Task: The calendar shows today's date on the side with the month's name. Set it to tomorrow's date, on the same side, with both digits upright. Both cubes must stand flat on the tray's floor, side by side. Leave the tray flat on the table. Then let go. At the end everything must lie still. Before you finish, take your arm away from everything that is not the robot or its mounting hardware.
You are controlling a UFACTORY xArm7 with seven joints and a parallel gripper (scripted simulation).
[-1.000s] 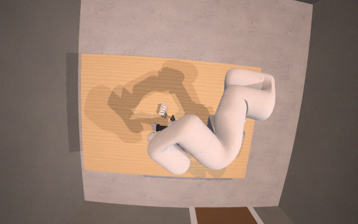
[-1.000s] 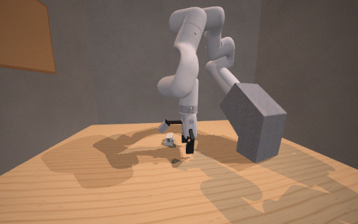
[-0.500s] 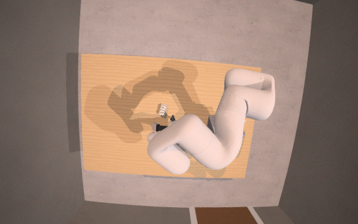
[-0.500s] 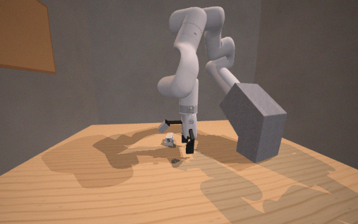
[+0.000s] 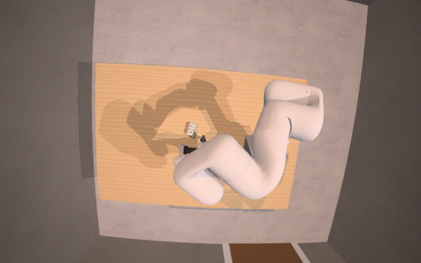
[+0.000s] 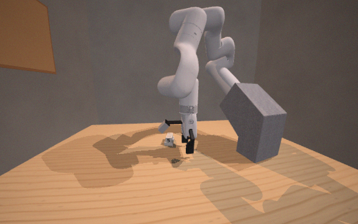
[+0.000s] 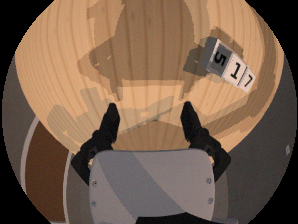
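The calendar's two white cubes [image 5: 191,128] [image 6: 169,140] sit side by side in a small group on the table. In the wrist view their upper faces show a 1 [image 7: 235,71] and a 7 [image 7: 248,80], and an end face shows a 5 [image 7: 219,58]. A grey strip beside the 5 may be part of the tray; the tray's outline and the month's name are too small or hidden to tell. My gripper [image 6: 187,146] [image 7: 150,109] is open and empty, pointing down above the table, beside the calendar and not touching it.
The wooden table [image 5: 130,183] [image 6: 104,205] bears shadows of the arm. A large grey block [image 6: 260,124] stands at the right in the exterior view. The white arm [image 5: 232,157] covers part of the table in the top view.
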